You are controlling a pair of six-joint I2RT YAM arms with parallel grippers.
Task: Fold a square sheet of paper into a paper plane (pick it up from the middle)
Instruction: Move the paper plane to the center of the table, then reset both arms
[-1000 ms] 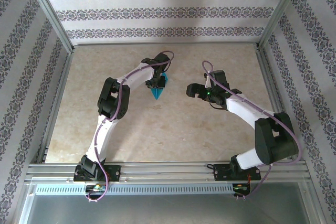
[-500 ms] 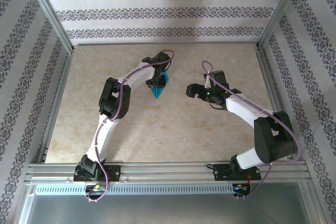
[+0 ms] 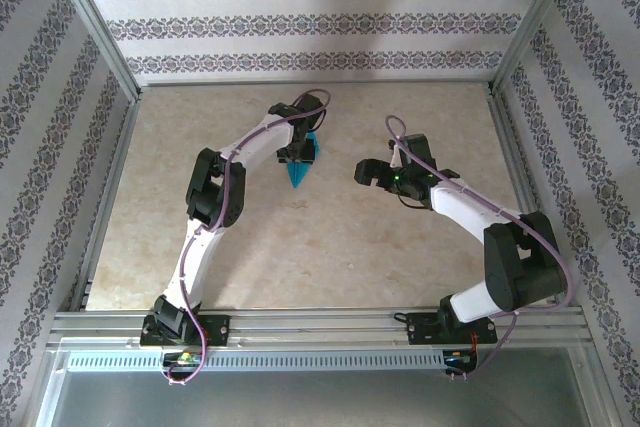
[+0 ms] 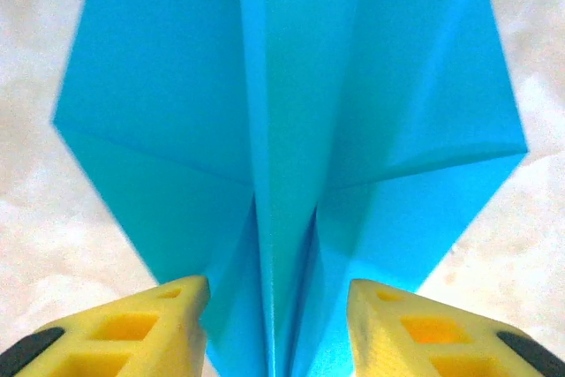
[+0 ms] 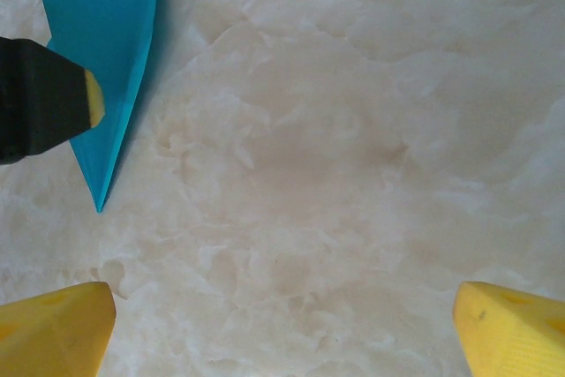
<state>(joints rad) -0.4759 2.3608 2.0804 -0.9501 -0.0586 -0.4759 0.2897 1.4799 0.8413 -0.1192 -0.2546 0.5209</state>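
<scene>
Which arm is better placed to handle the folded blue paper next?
Left. The left gripper already straddles the paper plane; the right gripper hovers open over bare table, beside the paper's tip.

A pale marbled tabletop (image 3: 300, 247) — beige, mottled — sits inside a metal frame (image 3: 320, 322), with patterned striped wallpaper (image 3: 310, 22) on 3 sides.

The top camera looks down from above and behind both arm bases, taking in the whole table (image 3: 300, 247). The left wrist camera sits very close over the paper plane (image 4: 291, 130). The right wrist camera looks down at the tabletop from farther off, catching the same plane's tip (image 5: 101, 192) at its left edge.
</scene>
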